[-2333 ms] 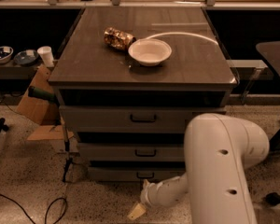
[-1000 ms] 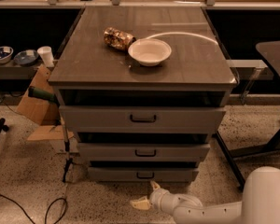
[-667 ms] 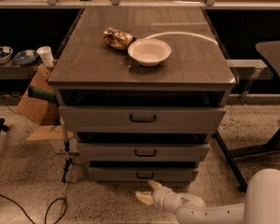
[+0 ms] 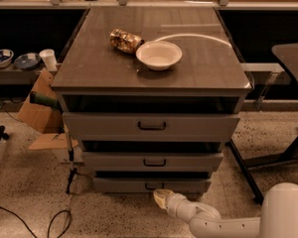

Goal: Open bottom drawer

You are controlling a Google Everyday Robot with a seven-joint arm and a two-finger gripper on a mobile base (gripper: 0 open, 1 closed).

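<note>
Compared with a moment ago, my claw (image 4: 160, 198) is sitting closer to the cabinet. It is now hovering at the lower lip of the bottom drawer (image 4: 119, 184), just under its handle (image 4: 154, 186). My arm (image 4: 213, 224) is reaching in low along the floor (image 4: 30, 192) from the right. The claw is nearly closed, but I cannot tell whether it is touching the handle. The bottom drawer is sitting shut below the counter's front edge, under the middle drawer (image 4: 109, 161) and the top drawer (image 4: 99, 126), so its inside is hidden. Everything else is staying where it was.

On the counter (image 4: 99, 73), a white bowl (image 4: 159, 54) is resting near the middle, its inside showing plain white. A crumpled snack bag (image 4: 125, 39) is lying just beside it toward the back left corner.

In front of the counter's front edge, my arm is occupying the floor. A cardboard box (image 4: 37, 114) and a cable (image 4: 59, 221) are crowding the left side. A dark table leg (image 4: 244, 168) is slanting past the right front corner.
</note>
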